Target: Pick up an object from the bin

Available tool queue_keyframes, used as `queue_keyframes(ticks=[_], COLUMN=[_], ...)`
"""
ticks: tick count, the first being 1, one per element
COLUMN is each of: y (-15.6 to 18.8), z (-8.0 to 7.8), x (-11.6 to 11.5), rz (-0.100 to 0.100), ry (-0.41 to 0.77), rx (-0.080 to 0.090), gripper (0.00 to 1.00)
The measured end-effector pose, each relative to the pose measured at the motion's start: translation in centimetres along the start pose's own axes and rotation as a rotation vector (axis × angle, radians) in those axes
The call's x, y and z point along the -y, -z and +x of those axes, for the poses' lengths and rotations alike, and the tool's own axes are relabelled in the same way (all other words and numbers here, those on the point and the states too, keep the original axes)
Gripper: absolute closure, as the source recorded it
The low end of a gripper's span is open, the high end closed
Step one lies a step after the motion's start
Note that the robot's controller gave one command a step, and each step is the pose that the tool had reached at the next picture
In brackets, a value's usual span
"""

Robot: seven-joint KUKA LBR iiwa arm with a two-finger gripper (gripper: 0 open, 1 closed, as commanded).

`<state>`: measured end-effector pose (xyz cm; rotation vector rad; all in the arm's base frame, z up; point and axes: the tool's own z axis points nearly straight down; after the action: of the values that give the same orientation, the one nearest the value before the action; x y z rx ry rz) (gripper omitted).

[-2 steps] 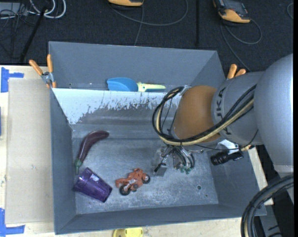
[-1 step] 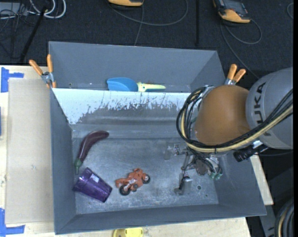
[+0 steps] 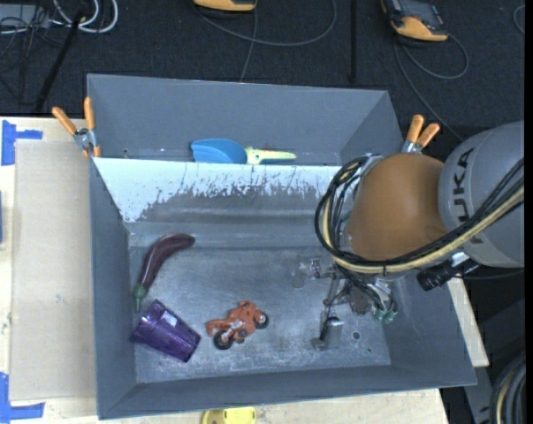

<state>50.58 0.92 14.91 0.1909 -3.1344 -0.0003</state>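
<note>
Gripper (image 3: 330, 329) is hovering low over bare bin (image 3: 248, 215) floor, right side; can't tell how open it is, nothing visibly in it. Imo approach step. Orange toy motorbike (image 3: 237, 323) is lying nearest, to its left, so it's needing to shift over & close on that 1.

Purple cup (image 3: 164, 331), orange motorbike (image 3: 237, 323), dark aubergine (image 3: 160, 259), blue scoop (image 3: 218, 152)

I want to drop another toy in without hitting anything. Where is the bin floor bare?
Widest bare bin floor: the middle, between the dark eggplant on the left and the gripper on the right, behind the orange toy motorbike. A narrower strip separates motorbike and gripper. The front left corner is crowded: purple cup, motorbike and eggplant lie close together.
</note>
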Motion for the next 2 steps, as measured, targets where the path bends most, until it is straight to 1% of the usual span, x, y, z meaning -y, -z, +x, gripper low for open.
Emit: queue_keyframes(ticks=[1, 2], y=[-2.1, -4.9], z=[-0.9, -2.2], x=[-2.9, -8.0], rz=[0.001, 0.000], ry=[-0.009, 0.091], rx=[0.003, 0.002], gripper=[0.00, 0.00])
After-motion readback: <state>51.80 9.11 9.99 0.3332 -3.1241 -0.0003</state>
